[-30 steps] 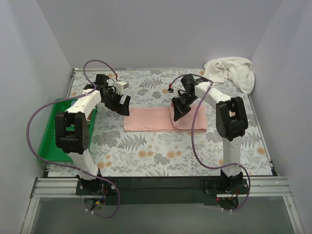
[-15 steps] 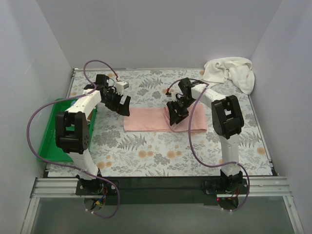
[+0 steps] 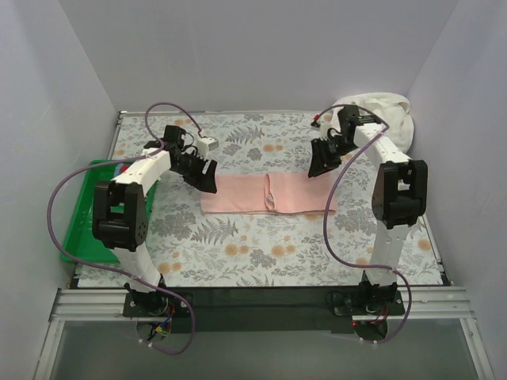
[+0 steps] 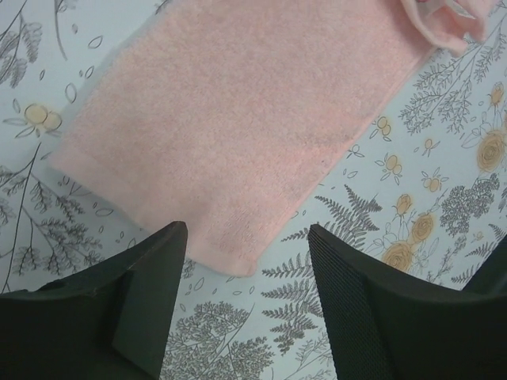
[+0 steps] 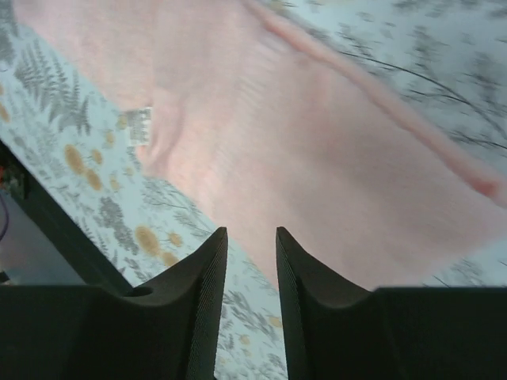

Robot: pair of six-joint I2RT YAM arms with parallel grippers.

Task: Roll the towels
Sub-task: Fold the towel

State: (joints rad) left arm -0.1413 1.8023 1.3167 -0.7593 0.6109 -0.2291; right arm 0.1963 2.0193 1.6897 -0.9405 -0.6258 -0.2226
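Evidently not yet rolled, the salmon-pink towel (image 3: 265,194) lies flat on the tabletop (image 3: 261,245) between both hands. The left hand (image 3: 207,176) hovers released and empty just over its left end, likely lined up to start the roll there. The right hand (image 3: 321,161), fingers narrowly parted and empty, hangs above the opposite end; the cream towel (image 3: 380,111) sits bunched behind it.

Pink towel (image 5: 317,158): blurred in right wrist view, cropped by both wrist views' edges. Green tray (image 3: 78,229): partly hidden behind left arm (image 3: 119,214).
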